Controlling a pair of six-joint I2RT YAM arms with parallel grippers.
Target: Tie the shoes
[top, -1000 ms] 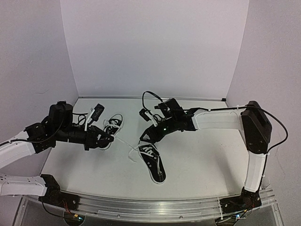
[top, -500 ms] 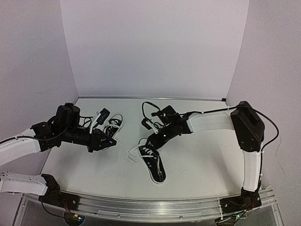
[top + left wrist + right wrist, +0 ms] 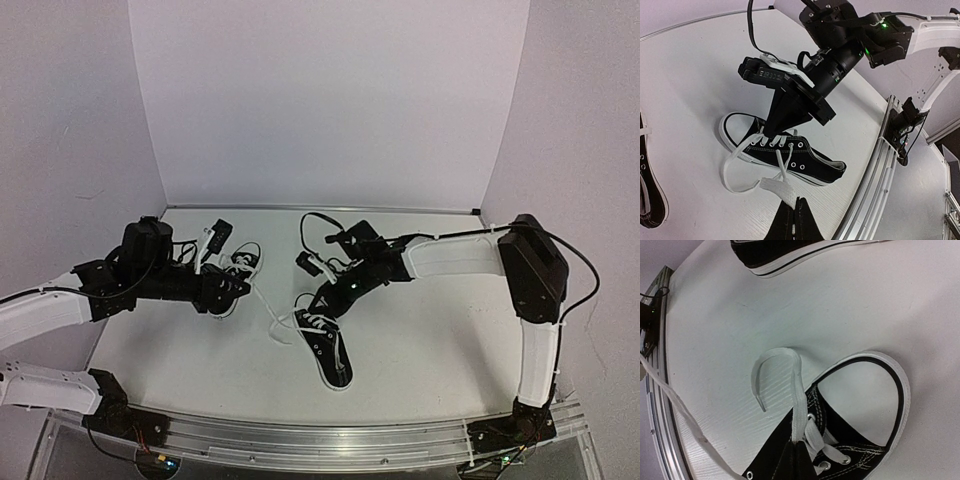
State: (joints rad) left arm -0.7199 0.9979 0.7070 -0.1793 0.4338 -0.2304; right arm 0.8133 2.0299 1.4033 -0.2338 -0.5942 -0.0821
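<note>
Far shoe (image 3: 649,195) cut at 9 o'clock in left wrist view, at 12 in right wrist; near shoe (image 3: 845,432) cropped at 6. Overhead, left gripper (image 3: 236,289) hides part of far shoe; lace (image 3: 275,325) too thin to trace.

Cloth, cord, board.
Showed matt black canvas on the sneaker (image 3: 812,162), flat woven white laces (image 3: 772,186), smooth matt tabletop (image 3: 690,75).

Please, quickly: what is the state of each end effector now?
Left end effector: closed, holding a white lace end.
Right end effector: closed, it seems pinching the lace loop.
</note>
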